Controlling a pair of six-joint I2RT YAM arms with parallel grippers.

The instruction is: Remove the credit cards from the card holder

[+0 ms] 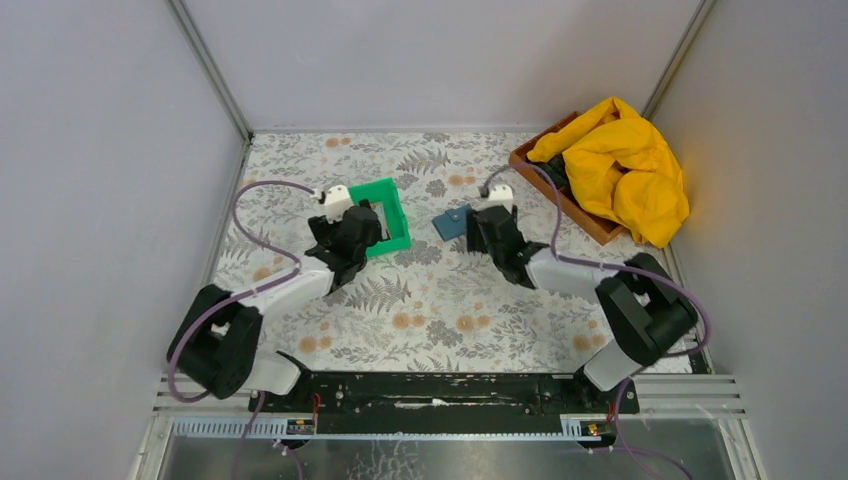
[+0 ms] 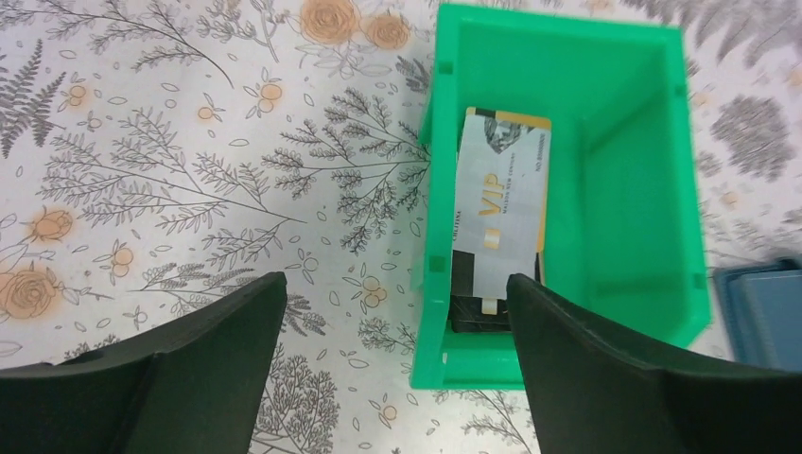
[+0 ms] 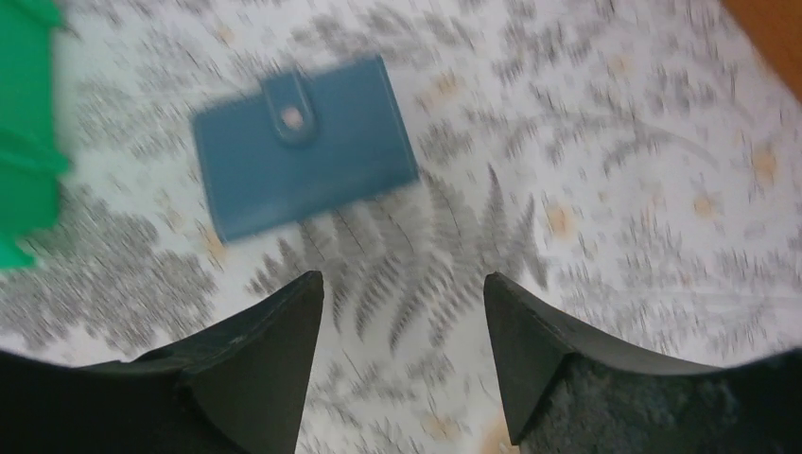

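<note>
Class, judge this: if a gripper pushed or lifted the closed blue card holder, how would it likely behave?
The card holder lies flat and thin, so a push would probably slide it rather than tip it. Its tab looks fastened, so it would likely stay shut when lifted.

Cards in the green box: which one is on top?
The pale grey card with gold VIP letters lies on top. The black card is mostly hidden beneath it in the green box, with only its end peeking out.
</note>
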